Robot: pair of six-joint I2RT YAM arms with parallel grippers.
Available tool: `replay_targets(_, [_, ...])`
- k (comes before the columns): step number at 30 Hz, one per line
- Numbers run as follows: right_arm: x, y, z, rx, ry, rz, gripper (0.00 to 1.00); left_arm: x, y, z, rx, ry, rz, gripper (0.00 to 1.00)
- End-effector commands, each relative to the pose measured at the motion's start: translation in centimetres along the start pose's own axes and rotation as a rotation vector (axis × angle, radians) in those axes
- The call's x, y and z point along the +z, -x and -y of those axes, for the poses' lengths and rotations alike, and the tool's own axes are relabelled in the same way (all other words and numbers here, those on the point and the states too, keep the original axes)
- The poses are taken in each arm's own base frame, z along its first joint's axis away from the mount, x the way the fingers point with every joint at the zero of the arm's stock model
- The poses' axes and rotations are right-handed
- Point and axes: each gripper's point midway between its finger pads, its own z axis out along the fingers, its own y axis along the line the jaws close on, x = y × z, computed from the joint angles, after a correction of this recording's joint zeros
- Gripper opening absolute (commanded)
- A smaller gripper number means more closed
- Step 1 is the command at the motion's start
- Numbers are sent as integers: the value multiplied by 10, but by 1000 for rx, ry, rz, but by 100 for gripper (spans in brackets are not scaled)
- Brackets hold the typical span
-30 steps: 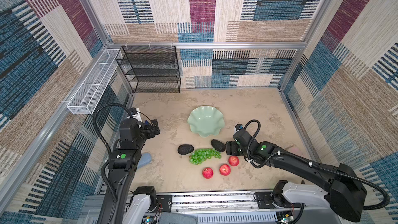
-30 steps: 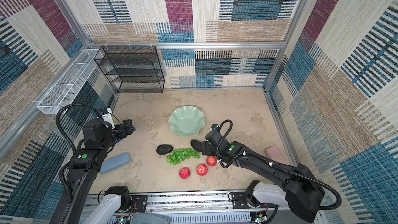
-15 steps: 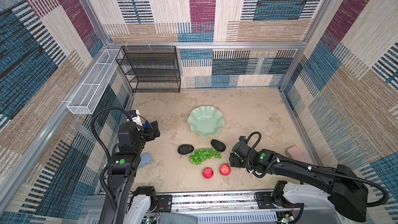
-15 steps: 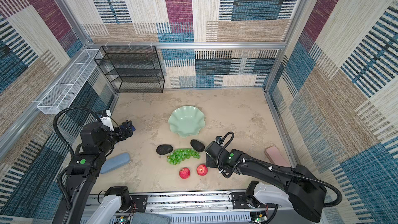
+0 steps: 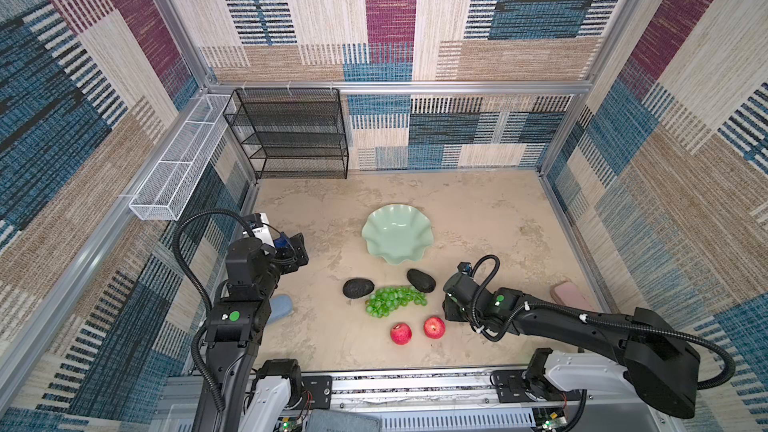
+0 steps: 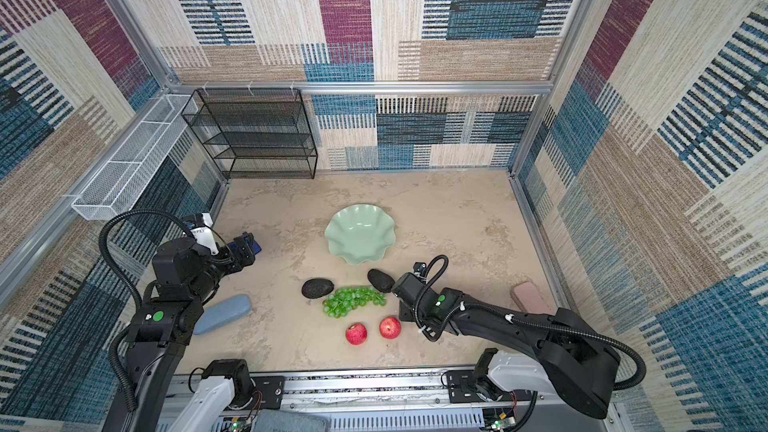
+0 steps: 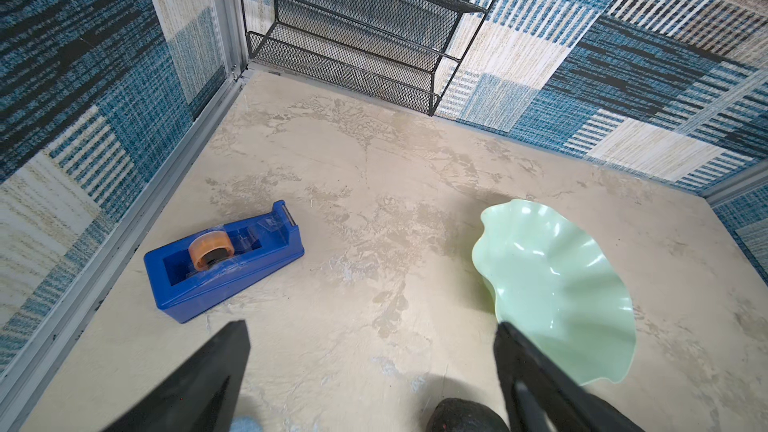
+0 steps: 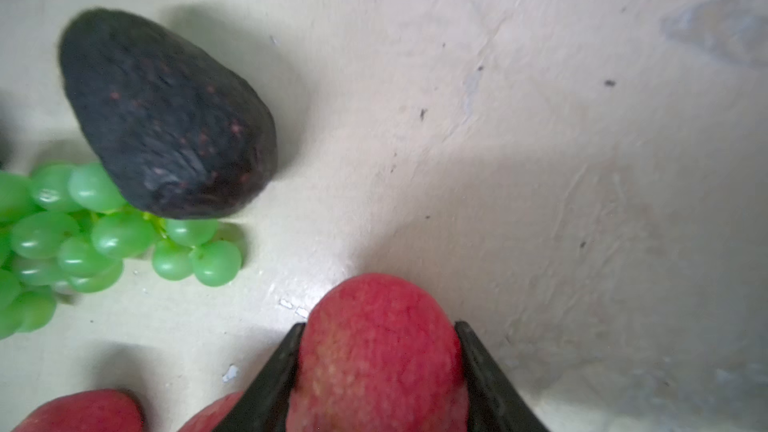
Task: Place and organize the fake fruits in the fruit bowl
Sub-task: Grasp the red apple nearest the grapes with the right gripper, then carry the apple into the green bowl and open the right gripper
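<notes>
So far the bowl [image 5: 397, 234] is empty: the right gripper [image 8: 379, 324] pinches one apple [image 8: 376, 367], grapes [image 8: 83, 238] and avocado [image 8: 166, 118] wait beside its jaws, and the left gripper [image 7: 370, 324] gapes, holding nothing.

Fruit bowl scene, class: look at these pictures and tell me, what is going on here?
The right gripper is closed on one red apple, shown in its wrist view. The left gripper is open and empty, near the blue tape dispenser. The fruit bowl holds no fruit yet: two other apples, two avocados and the grapes lie on the table.
</notes>
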Motion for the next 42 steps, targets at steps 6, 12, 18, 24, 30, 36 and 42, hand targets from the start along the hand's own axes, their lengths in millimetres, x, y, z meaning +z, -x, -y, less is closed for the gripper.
replay_targets(6, [-40, 148, -86, -158, 171, 357, 49, 4, -2, -1, -26, 3, -8, 95])
replay_targets(12, [19, 216, -139, -327, 172, 345, 49, 6, -6, -2, -17, 6, -30, 95])
replay_targets(18, [96, 235, -146, -370, 166, 257, 49, 14, -21, 14, 13, -78, -136, 94])
replay_targets(24, [136, 240, -150, -389, 143, 219, 53, 21, -65, 34, -36, -200, -373, 89])
replay_targets(30, [155, 241, -144, -383, 127, 191, 64, 26, -113, 51, -106, -234, -568, 84])
replay_targets(36, [121, 266, -151, -363, 185, 258, 79, 23, -155, 67, -39, -202, -706, 84])
replay_targets(42, [40, 286, -151, -350, 284, 416, 99, 17, -186, 79, -10, -157, -781, 84])
